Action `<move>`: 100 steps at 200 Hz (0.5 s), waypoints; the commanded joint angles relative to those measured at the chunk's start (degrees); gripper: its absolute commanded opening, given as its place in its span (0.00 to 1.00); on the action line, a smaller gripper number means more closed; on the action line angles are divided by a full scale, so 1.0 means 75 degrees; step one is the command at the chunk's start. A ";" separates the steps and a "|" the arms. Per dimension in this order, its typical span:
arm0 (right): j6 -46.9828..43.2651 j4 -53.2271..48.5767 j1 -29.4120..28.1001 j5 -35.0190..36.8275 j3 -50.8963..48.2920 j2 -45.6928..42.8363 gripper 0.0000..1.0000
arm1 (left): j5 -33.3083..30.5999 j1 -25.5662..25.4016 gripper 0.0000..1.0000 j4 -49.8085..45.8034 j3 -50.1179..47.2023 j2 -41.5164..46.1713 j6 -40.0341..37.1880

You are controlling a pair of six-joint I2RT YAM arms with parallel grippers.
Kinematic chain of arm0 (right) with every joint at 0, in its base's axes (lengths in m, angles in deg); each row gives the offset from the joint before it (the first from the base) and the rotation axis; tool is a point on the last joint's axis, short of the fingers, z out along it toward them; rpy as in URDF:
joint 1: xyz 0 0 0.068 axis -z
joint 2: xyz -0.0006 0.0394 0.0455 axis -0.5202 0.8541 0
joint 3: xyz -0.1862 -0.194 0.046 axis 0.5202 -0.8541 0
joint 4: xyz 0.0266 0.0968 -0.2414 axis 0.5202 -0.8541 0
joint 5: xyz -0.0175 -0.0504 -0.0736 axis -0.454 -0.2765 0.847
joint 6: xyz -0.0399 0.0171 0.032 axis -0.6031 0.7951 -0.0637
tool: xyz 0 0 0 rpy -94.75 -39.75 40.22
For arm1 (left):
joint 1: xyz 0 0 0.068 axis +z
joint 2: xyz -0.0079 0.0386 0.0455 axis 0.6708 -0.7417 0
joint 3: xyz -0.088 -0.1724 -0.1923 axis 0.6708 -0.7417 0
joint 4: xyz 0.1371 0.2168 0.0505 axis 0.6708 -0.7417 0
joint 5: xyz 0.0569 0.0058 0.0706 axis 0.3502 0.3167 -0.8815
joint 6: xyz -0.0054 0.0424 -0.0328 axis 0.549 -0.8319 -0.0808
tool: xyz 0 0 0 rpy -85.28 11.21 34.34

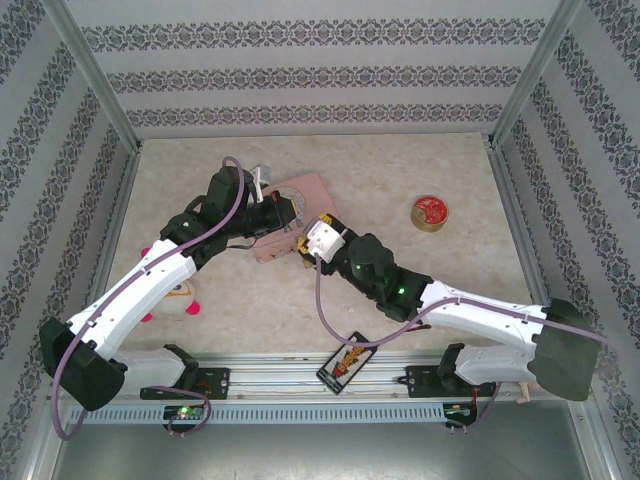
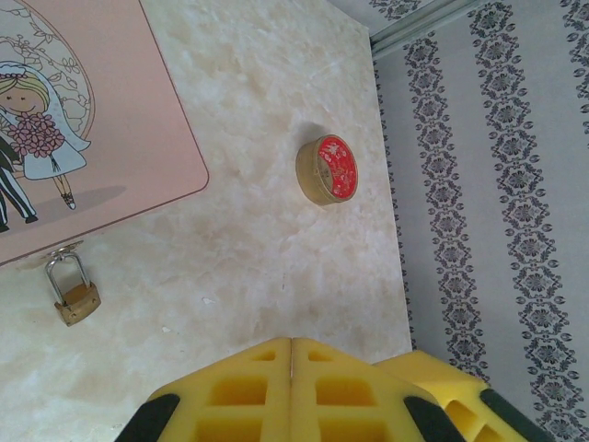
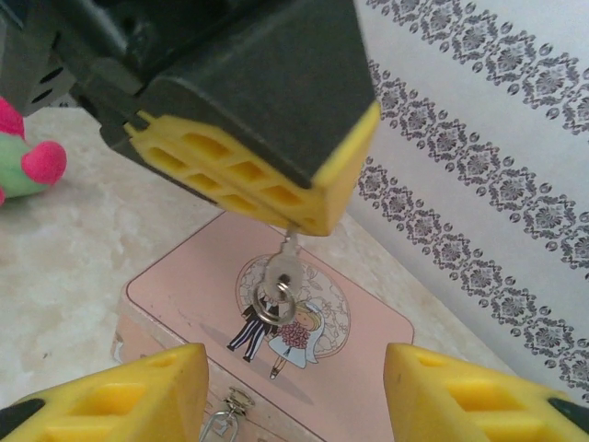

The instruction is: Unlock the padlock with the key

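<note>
i fear the key (image 3: 283, 269) at centre frame, barely pinched by my left gripper (image 3: 293, 226), slips before my spread right gripper (image 3: 294, 394) closes.

Marbled table (image 1: 435, 263): pink tin (image 2: 138, 110), red-lidded tin (image 1: 430, 212), possibly plush toy (image 3: 23, 166).

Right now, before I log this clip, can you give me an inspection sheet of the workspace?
Surface: beige marbled tabletop, no spills seen.
Job's things: padlock hangs from the pink tin at its hasp; key pinched at the left pincer tips, ring hanging below.
Clutter: red-lidded tin, pink-and-green toy, printed card at the near edge.
Pincers: left pincer shut on the key; right pincer open, holding nothing.
Cables: a purple cable along each arm.
Surroundings: wallpaper walls, metal frame posts.
</note>
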 commanded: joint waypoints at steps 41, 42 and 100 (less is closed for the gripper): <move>-0.0330 0.0576 -0.0068 0.0198 0.0488 0.0375 0.50 | 0.0014 0.0000 0.00 0.0138 -0.0139 0.0146 0.0159; -0.0336 0.0577 -0.0071 0.0201 0.0490 0.0383 0.50 | 0.0010 -0.0009 0.00 0.0136 -0.0144 0.0145 0.0158; -0.0365 0.0593 -0.0074 0.0098 0.0702 0.0692 0.41 | 0.0046 -0.0012 0.00 0.0164 -0.0122 0.0092 0.0146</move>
